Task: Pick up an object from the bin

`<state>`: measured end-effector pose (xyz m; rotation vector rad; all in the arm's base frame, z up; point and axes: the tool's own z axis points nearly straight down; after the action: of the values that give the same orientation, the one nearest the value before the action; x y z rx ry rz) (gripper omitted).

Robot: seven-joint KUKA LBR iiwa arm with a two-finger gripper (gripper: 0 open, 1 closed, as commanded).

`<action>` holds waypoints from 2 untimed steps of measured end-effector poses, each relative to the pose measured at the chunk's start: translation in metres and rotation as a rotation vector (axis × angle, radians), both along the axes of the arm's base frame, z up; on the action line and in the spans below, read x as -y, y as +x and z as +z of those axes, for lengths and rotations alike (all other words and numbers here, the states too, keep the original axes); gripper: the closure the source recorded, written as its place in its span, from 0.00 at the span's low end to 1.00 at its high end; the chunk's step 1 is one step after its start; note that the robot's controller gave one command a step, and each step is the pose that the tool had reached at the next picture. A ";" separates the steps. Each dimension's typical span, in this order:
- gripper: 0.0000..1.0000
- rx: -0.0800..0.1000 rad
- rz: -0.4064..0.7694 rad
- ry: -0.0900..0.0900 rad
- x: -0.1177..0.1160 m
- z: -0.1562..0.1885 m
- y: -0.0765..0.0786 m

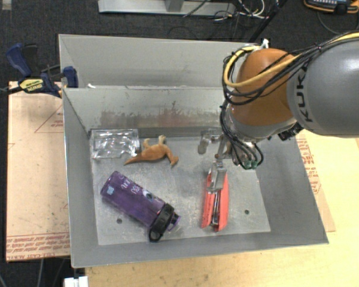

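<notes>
My gripper [210, 154] hangs under the orange wrist cover at the back right of the bin, open, with nothing between its fingers. Just below it, toward the front, lies a red and grey hand tool [216, 205], lengthwise, its upper end close under the fingertips. Left of the gripper an orange toy lizard [153, 153] rests on the bin floor, apart from the fingers.
A purple bottle with a black cap [136, 199] lies on its side at the front left. A clear plastic packet [114, 143] sits in the back left corner. The bin's sloped back wall rises right behind the gripper.
</notes>
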<state>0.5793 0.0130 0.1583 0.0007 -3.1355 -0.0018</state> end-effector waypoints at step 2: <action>0.00 0.015 0.166 0.002 0.018 -0.029 -0.026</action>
<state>0.5533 -0.0052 0.1290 0.2625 -3.1392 -0.0038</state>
